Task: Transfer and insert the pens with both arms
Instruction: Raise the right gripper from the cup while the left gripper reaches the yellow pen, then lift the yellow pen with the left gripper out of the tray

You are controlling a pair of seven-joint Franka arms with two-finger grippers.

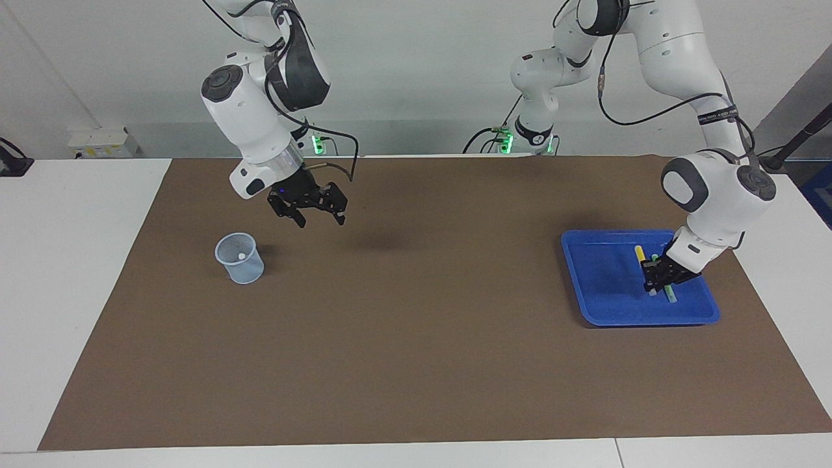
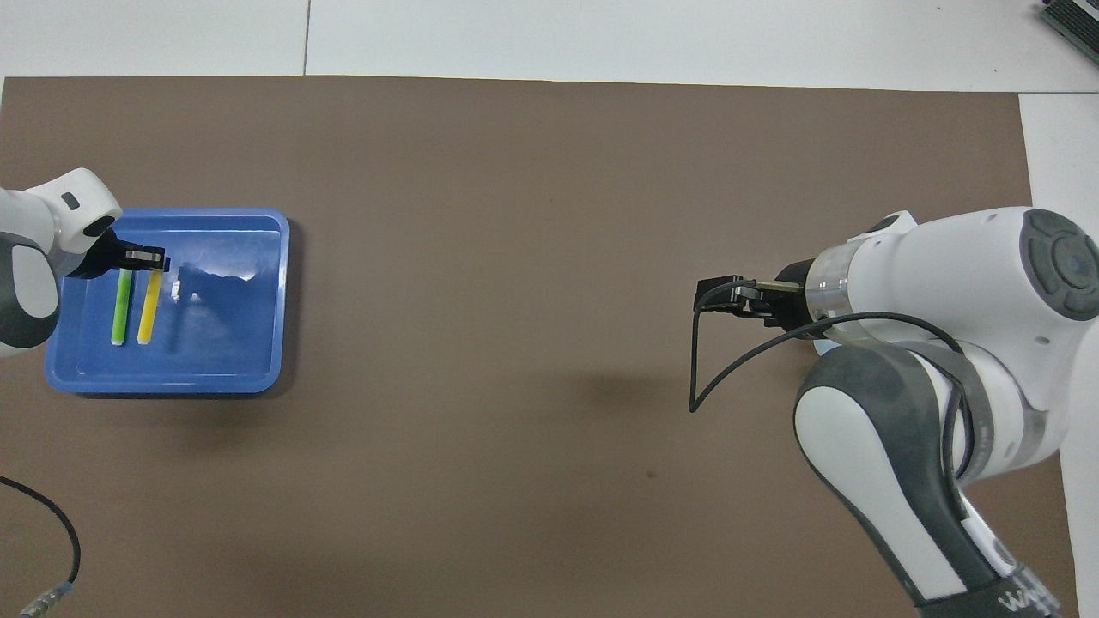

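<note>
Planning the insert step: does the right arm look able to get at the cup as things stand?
Probably yes: the right gripper hangs open over the mat beside the cup, nothing between; the left gripper grips the yellow pen in the tray.

Overhead: right arm (image 2: 944,343) covers the cup (image 1: 239,258) almost fully. Left hand (image 1: 662,278) hides the yellow pen's (image 1: 641,255) cap end; you can still confirm its grip.

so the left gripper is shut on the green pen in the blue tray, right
Not quite: the left gripper is shut on the yellow pen, not the green pen, which lies untouched beside it in the blue tray. The overhead view shows the gripper at the yellow pen's end.
</note>
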